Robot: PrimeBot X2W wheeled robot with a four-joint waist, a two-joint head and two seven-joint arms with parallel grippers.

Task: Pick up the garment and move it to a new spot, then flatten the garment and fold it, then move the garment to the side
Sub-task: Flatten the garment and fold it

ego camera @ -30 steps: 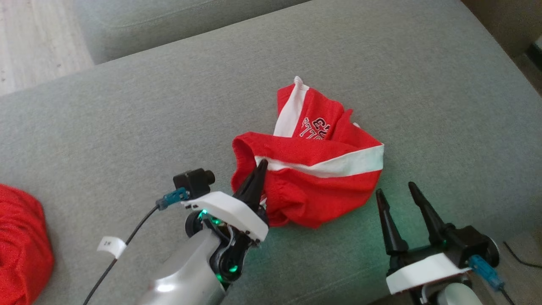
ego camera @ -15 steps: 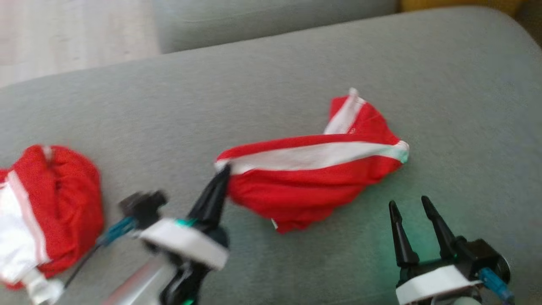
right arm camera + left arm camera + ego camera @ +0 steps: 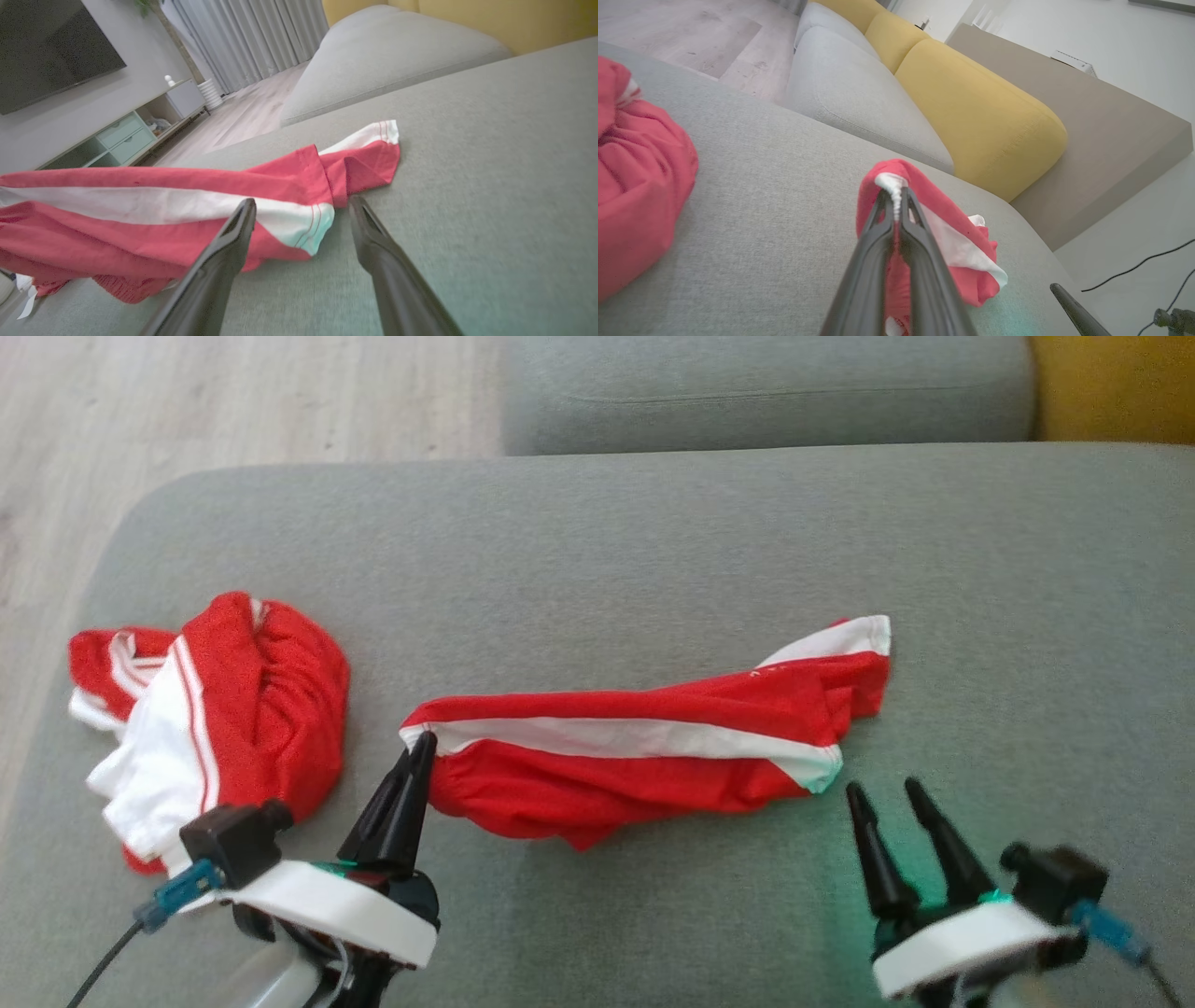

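The left tool (image 3: pixel 422 743) is pinched shut on the white-banded edge of the garment (image 3: pixel 644 775). That end looks raised a little off the grey sofa seat (image 3: pixel 597 551), while the rest trails rightward in a twisted rope, its far end lying on the cushion. The right tool (image 3: pixel 883 789) hangs just beside the near right corner, fingers spread, holding nothing. I'd judge this the moving step — flattening not yet begun. Next it wants setting down clear of the other red bundle (image 3: pixel 233 700) on the left, with the right tool taking that corner. What kind of garment it is I can't tell — the folds hide too much.
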